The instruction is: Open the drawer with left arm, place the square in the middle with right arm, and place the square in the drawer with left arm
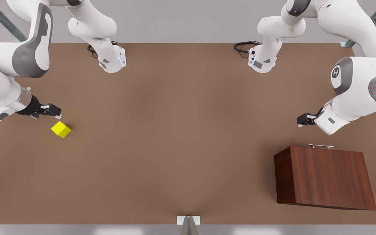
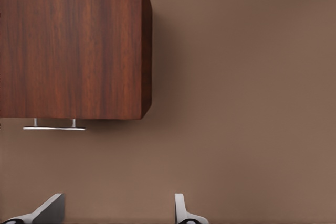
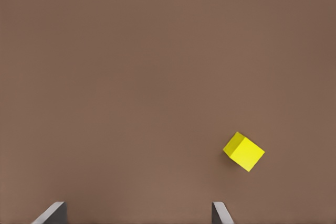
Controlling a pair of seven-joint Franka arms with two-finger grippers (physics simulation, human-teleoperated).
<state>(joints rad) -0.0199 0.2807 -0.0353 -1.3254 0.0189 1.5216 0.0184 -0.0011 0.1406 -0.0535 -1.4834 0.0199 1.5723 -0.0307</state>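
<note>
So the left gripper [image 1: 300,120] is hanging over the table at the front view's right, fingers spread wide with nothing between them. You can see both fingertips [image 2: 181,208] apart in the left wrist view. Near it sits the cabinet [image 1: 325,178], drawer shut, its silver handle [image 1: 320,146] on the side facing that gripper but not touched.

Over at the front view's left, the right gripper [image 1: 54,111] is just beside the yellow square [image 1: 61,129], also wide open and holding nothing. The square rests on the brown tabletop [image 1: 175,137], turned at an angle, well apart from the cabinet and off from the middle.
</note>
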